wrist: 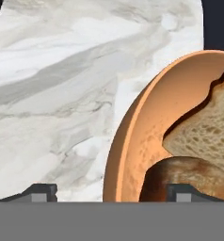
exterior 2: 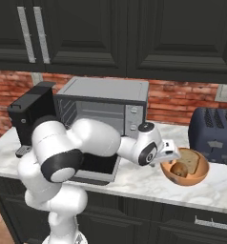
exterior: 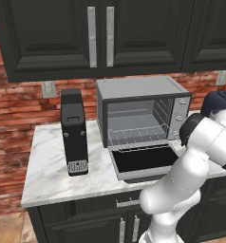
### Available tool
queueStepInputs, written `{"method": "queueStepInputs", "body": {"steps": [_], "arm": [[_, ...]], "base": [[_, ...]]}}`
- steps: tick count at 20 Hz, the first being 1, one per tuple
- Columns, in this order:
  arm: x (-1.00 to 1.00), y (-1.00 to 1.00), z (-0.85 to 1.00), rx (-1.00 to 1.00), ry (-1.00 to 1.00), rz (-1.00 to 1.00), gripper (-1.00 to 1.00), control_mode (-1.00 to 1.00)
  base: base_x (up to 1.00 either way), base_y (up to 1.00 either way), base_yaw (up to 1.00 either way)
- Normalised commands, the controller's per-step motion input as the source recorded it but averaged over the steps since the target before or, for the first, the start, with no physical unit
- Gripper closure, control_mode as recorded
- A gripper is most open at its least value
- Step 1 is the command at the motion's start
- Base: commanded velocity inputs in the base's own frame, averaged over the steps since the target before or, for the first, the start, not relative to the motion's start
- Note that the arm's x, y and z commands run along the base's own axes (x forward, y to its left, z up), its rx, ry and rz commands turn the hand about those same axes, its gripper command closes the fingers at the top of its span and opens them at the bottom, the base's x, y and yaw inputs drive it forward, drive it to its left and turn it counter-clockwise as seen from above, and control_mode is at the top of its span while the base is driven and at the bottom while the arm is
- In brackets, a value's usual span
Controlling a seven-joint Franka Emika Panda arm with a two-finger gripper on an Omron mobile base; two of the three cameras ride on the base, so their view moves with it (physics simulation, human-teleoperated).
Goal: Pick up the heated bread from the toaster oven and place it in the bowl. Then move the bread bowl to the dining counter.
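Observation:
The orange-brown bowl [exterior 2: 197,178] stands on the marble counter to the right of the toaster oven [exterior 2: 103,102]. Inside it lie the small golden-brown roll [exterior 2: 179,168] and a slice of bread [exterior 2: 195,161]. My gripper [exterior 2: 170,159] hangs at the bowl's left rim. In the hand view the gripper [wrist: 111,193] is open and straddles the bowl's rim [wrist: 128,141]: one fingertip [wrist: 38,192] is over the counter, the other sits by the roll [wrist: 180,172]. The oven [exterior: 138,114] has its door [exterior: 143,161] dropped open and its wire rack [exterior: 136,133] bare. The dining counter is out of view.
A tall black coffee machine [exterior: 74,133] stands left of the oven. A dark blue toaster [exterior 2: 213,128] sits just behind and right of the bowl. Dark wall cabinets [exterior 2: 134,33] hang above a brick wall. My arm [exterior 2: 101,138] reaches across the oven's open door.

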Motion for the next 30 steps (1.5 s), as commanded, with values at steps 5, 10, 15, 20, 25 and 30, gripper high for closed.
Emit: {"method": "queueStepInputs", "body": {"steps": [5,10,15,20,25,30], "arm": [[0.09,-0.09,-0.34,0.0,0.0,0.01,1.0,-1.0],[0.0,0.0,-0.03,0.0,0.02,0.0,1.0,-1.0],[-0.06,0.0,0.0,-0.02,-0.01,0.0,1.0,-1.0],[-0.26,0.25,0.3,-0.19,-0.16,0.0,1.0,-1.0],[-0.33,0.52,0.75,-0.24,-0.16,0.02,1.0,-1.0],[-0.34,0.84,1.0,-0.11,-0.02,0.12,1.0,-1.0]], "base": [[0.0,0.0,0.0],[0.0,0.0,0.0],[0.0,0.0,0.0],[0.0,0.0,0.0],[0.0,0.0,0.0],[0.0,0.0,0.0]]}}
